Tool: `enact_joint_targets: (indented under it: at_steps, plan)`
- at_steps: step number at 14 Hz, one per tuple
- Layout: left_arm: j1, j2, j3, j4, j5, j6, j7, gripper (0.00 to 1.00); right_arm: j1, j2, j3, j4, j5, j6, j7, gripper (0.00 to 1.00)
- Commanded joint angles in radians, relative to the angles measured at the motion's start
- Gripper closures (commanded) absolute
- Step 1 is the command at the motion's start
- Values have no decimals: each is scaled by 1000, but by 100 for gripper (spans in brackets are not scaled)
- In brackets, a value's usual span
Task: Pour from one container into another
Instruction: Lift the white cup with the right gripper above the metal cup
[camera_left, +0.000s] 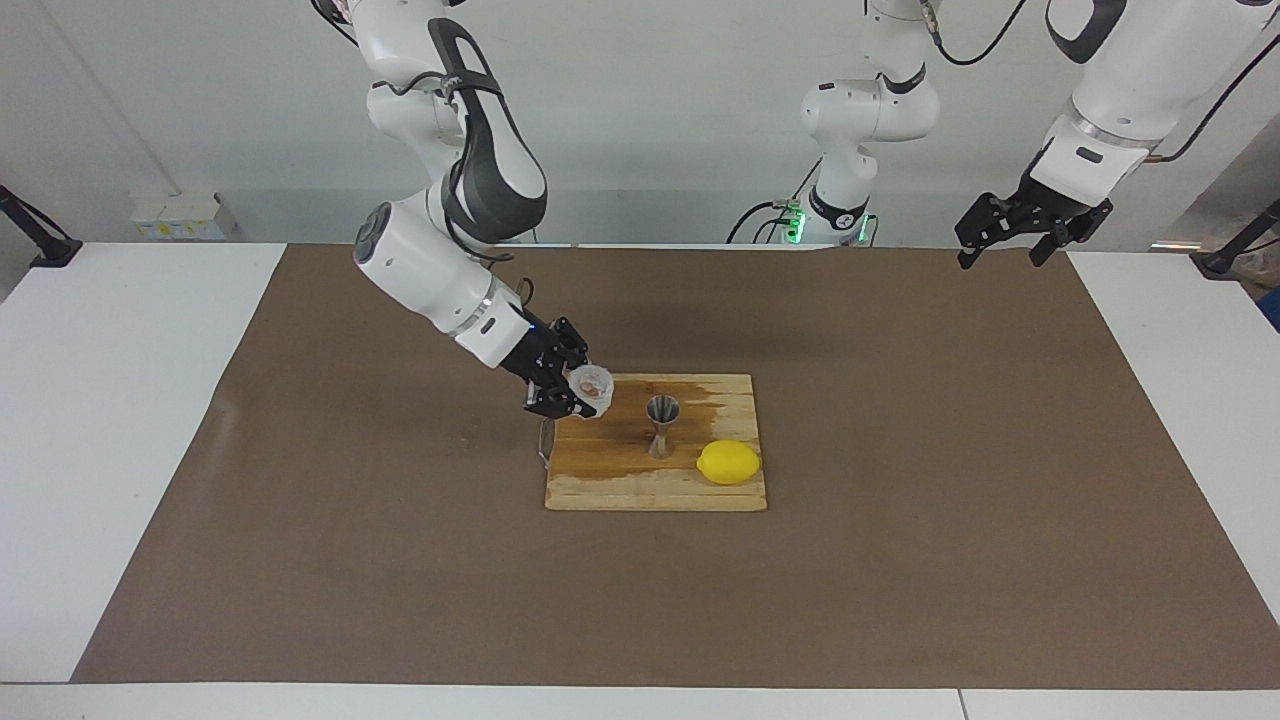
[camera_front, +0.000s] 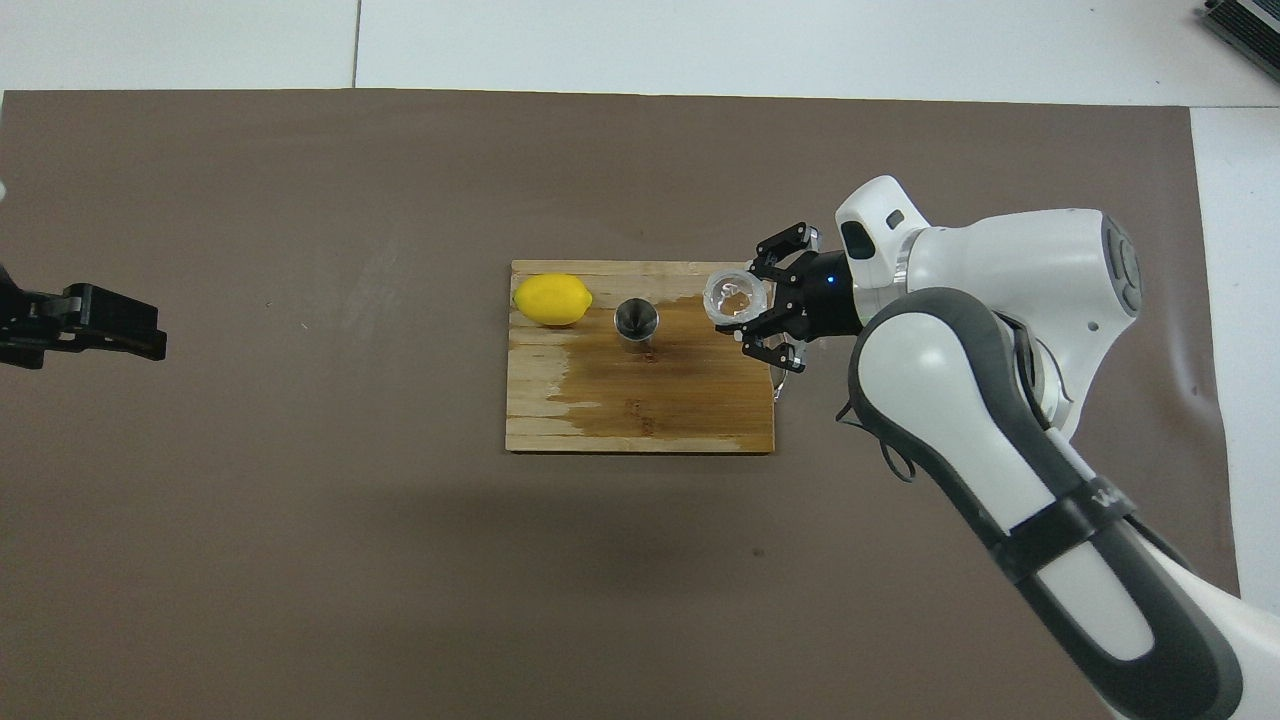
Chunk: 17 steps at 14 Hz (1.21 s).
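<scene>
My right gripper is shut on the glass cup, a squat clear cup with thick faceted walls. It holds the cup in the air over the edge of the wooden cutting board at the right arm's end. In the overhead view the cup shows its mouth upward between the fingers of the right gripper. The silvery hourglass jigger stands upright on the board's middle, a short way from the cup, and shows its open top from above. My left gripper waits open and empty over the mat's side edge.
A yellow lemon lies on the board beside the jigger, toward the left arm's end, and also shows from above. The board carries a dark wet stain and a wire handle. Brown mat covers the table.
</scene>
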Motion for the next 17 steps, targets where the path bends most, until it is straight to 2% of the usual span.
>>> enact_joint_targets:
  at_steps: [1,4,7,10,13,17]
  plan:
    - [5,-4,-2,-7,5,1,10,0,44,16,-1,27,-126,29,88,100]
    - [6,-4,-2,-7,5,1,10,0,114,31,-1,66,-303,54,244,100]
    - [6,-4,-2,-7,5,1,10,0,142,34,-1,73,-461,80,333,100]
    - [5,-4,-2,-7,5,1,10,0,170,34,-1,73,-535,85,349,100]
    - [6,-4,-2,-7,5,1,10,0,185,55,-1,73,-620,140,422,100]
    - [6,-4,-2,-7,5,1,10,0,185,57,-1,73,-630,148,424,100]
